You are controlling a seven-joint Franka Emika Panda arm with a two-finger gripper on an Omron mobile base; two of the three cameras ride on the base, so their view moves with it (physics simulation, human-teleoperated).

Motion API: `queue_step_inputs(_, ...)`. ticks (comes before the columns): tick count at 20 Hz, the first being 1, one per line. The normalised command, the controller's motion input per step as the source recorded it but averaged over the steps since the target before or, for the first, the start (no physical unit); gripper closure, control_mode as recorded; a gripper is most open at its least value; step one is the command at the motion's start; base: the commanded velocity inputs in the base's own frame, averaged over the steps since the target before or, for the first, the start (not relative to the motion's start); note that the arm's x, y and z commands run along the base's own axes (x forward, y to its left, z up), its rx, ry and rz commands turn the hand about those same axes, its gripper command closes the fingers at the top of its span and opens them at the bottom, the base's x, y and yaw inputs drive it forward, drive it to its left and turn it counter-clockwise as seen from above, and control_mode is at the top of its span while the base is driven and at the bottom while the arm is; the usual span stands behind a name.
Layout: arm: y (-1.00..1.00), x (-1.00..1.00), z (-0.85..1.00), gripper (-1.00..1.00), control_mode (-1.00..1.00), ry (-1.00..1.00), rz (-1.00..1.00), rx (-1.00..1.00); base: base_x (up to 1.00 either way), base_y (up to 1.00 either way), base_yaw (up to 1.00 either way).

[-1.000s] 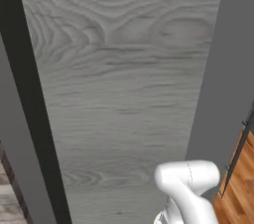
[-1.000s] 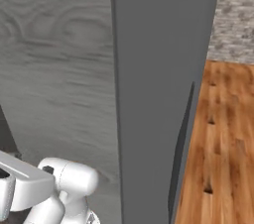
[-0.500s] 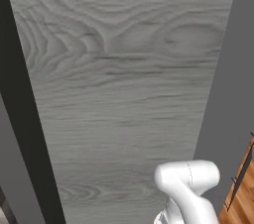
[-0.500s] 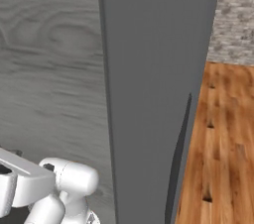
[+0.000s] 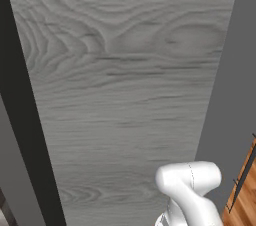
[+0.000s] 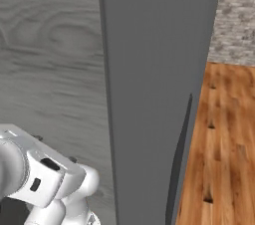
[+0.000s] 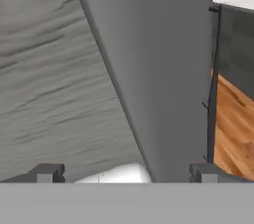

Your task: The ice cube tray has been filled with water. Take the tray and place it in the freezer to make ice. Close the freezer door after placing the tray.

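Wood plank floor [image 6: 226,144] and a bit of grey brick wall [image 6: 238,20] off on the right side, and pretty much everything else is the freezer. Going left to right in the left base view: a dark vertical strip at the far left, then the big grey wood-grain face of the freezer door [image 5: 125,90] taking up most of the frame, then a plain dark grey side panel of the freezer [image 5: 232,95], with a sliver of floor at the bottom right corner. The arm's white joint sits low in front of the door.

The right base view has the wood-grain face on the left, the plain grey side in the middle, and the long thin dark bar handle [image 6: 180,159] running down its right edge.

In the hand view the gripper [image 7: 124,173] has its fingers [image 7: 47,172] spread wide apart, nothing between them, not touching anything I can make out. The door's edge runs diagonally right in front of it.
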Motion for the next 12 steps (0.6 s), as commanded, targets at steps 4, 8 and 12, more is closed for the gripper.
queue_step_inputs(4, -0.2, 0.42, 0.01, -1.0, -1.0, 0.0, 0.0, 0.29, 0.0, 0.0, 0.0)
queue_step_inputs(8, -0.09, 0.46, 0.0, -1.0, -1.0, 0.0, 0.0, 0.29, 0.0, 0.0, 0.0)
queue_step_inputs(12, -0.04, 0.48, 0.0, -1.0, -1.0, 0.0, 0.0, 0.27, 0.0, 0.0, 0.0)
